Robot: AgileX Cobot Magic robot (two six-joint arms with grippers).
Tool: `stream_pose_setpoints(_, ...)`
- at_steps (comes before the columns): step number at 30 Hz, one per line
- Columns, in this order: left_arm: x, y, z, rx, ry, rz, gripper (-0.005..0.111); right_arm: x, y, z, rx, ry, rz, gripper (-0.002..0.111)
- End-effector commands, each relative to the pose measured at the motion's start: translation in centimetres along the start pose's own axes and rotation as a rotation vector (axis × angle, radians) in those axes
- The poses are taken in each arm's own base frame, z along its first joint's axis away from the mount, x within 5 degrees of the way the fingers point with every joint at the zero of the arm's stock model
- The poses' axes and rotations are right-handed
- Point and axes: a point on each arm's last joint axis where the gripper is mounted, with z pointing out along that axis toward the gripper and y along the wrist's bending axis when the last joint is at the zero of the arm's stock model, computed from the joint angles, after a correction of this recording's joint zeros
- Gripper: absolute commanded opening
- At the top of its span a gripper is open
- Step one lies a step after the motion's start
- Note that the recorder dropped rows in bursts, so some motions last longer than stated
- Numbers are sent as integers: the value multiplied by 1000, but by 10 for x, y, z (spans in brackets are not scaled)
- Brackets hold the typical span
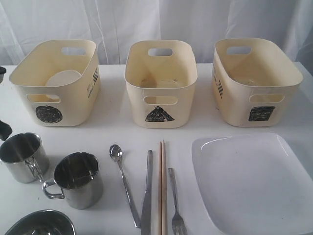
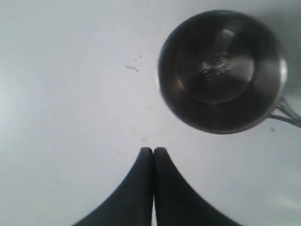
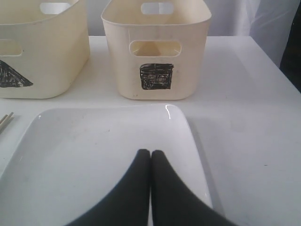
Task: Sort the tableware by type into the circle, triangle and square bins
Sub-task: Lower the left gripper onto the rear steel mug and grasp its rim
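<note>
Three cream bins stand in a row at the back: circle (image 1: 56, 81), triangle (image 1: 160, 83) and square (image 1: 254, 81). In front lie two steel mugs (image 1: 23, 156) (image 1: 78, 178), a steel bowl (image 1: 41, 224), a spoon (image 1: 124, 183), a knife (image 1: 146, 193), chopsticks (image 1: 162, 186), a fork (image 1: 176, 205) and the white square plate (image 1: 254, 181). My left gripper (image 2: 153, 149) is shut on nothing, over bare table beside a mug (image 2: 221, 70). My right gripper (image 3: 150, 152) is shut and empty above the plate (image 3: 94, 155), facing the square bin (image 3: 156, 52).
A pale round thing (image 1: 63, 78) lies inside the circle bin. A dark piece of the left arm (image 1: 4, 129) shows at the exterior view's left edge. White curtains hang behind the white table (image 1: 112, 122). The table's right edge runs past the plate.
</note>
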Motion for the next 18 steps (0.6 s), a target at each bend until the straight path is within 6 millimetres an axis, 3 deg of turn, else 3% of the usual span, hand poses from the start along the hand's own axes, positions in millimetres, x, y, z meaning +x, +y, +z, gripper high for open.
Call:
stream_pose_setpoints(1, 4, 2, 12, -44, -72, -96, 0, -1, 0, 0, -5, -18, 0, 0)
stream_pose_setpoints(8, -7, -1, 11, 1, -196, -145, 1, -1, 0, 0, -5, -18, 0, 0)
stream_pose_setpoints(18, -15, 0, 15, -27, -250, -83, 42, -1, 0, 0, -5, -18, 0, 0)
